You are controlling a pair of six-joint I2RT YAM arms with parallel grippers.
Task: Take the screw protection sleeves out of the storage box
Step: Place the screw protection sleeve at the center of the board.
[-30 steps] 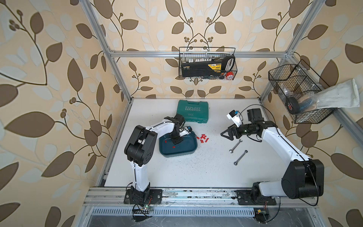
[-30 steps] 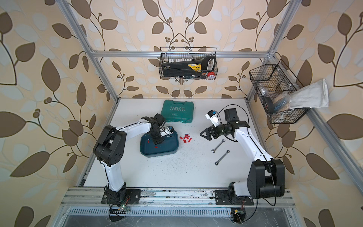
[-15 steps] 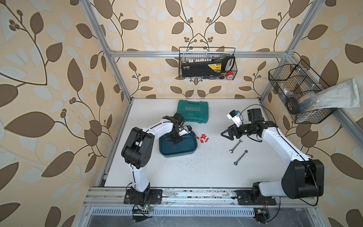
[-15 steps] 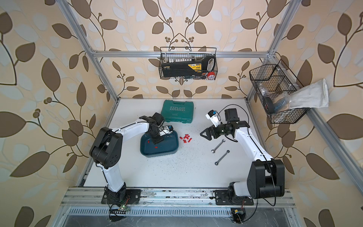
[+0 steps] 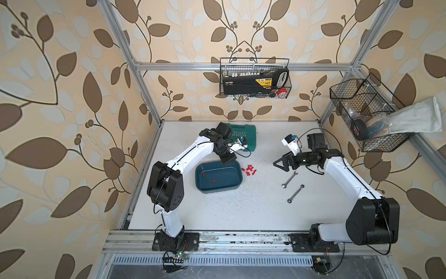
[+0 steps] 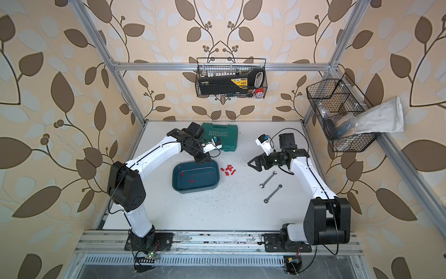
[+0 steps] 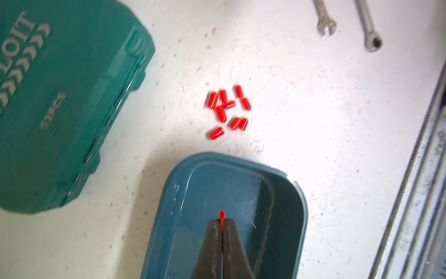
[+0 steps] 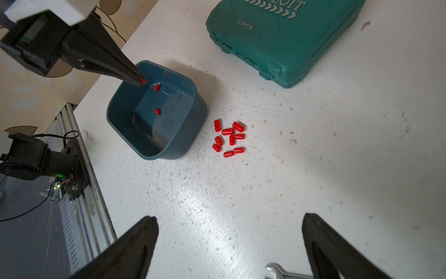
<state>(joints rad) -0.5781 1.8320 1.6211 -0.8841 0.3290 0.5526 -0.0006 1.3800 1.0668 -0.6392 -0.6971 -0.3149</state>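
Note:
The teal-blue storage box (image 5: 226, 180) (image 6: 205, 180) sits left of the table's middle. Two red screw protection sleeves (image 5: 213, 180) (image 8: 157, 111) lie on its floor. My left gripper (image 7: 221, 221) (image 8: 140, 82) hovers over the box's back edge, shut on one sleeve (image 7: 221, 214) whose end pokes out past the tips. Several more sleeves (image 5: 250, 169) (image 6: 228, 169) (image 7: 228, 108) (image 8: 229, 139) lie in a cluster on the table just right of the box. My right gripper (image 5: 277, 165) (image 8: 229, 217) hangs open and holds nothing, further right of that cluster.
A green "EXPLOIT" case (image 5: 243, 135) lies behind the box. Two wrenches (image 5: 289, 180) (image 5: 295, 193) rest on the table under my right arm. Wire baskets (image 5: 254, 77) (image 5: 362, 113) hang on the back and right walls. An aluminium rail (image 5: 241, 238) runs along the front.
My left gripper shut on a sleeve inside the box and rose toward the box's back right edge with it. The right arm has not moved.

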